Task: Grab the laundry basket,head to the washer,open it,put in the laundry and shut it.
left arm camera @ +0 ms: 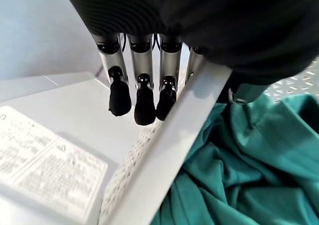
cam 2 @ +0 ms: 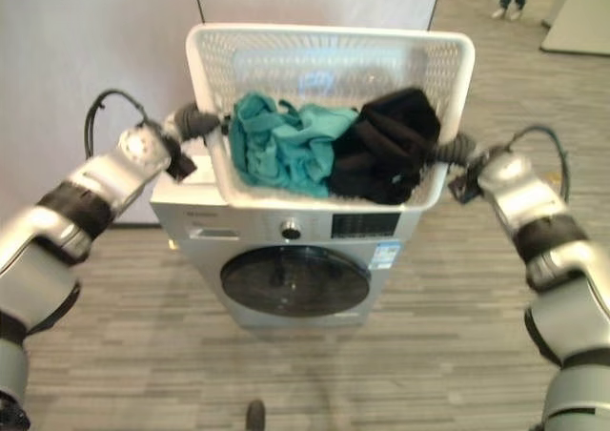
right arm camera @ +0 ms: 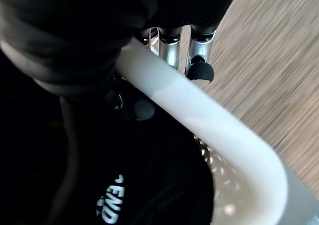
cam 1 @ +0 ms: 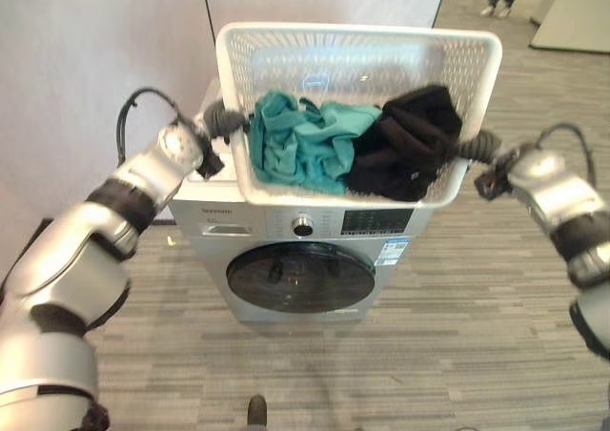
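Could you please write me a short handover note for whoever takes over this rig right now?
Left hand: fingers curled over the left rim of the white perforated plastic laundry basket.
Right hand: gripping the basket's right rim.
The basket sits above the top of the white front-loading washer; whether it rests there I cannot tell. It holds a teal garment and a black garment.
Done: basket grabbed and brought to the washer.
Left: open the round dark door, which looks closed, load both garments, shut it.
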